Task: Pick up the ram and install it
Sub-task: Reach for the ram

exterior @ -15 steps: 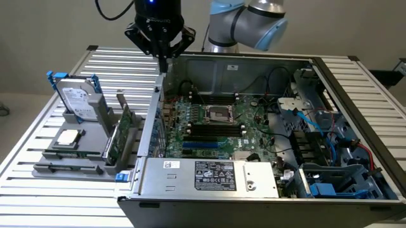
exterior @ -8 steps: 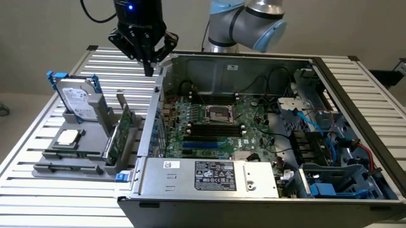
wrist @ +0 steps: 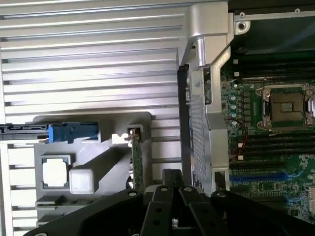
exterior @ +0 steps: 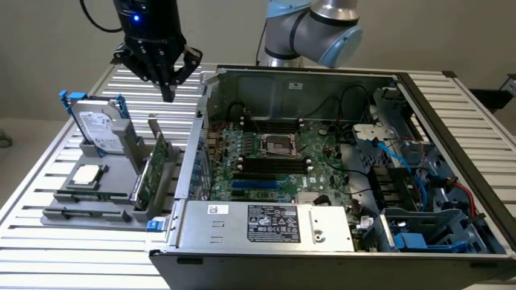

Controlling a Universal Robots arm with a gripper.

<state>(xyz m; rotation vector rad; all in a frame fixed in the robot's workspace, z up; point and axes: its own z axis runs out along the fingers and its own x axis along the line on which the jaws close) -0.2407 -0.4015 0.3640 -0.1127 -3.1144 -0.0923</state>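
The ram (exterior: 93, 196) is a thin green stick lying flat in a slot near the front of the grey holder tray (exterior: 113, 162), in front of a loose processor (exterior: 87, 175). In the wrist view the ram (wrist: 54, 200) is a dark strip just past the processor (wrist: 54, 173). My black gripper (exterior: 168, 93) hangs shut and empty well above the tray's far end, beside the case's left wall. Its closed fingertips (wrist: 172, 176) hang well above the upright green card. The motherboard's black memory slots (exterior: 274, 163) lie open inside the case.
A silver hard drive with blue rails (exterior: 101, 124) stands at the tray's back. The wide green expansion card (exterior: 153, 166) stands upright on the tray's right side. The open computer case (exterior: 339, 241) fills the exterior view's right, on a slatted metal table (exterior: 48, 241).
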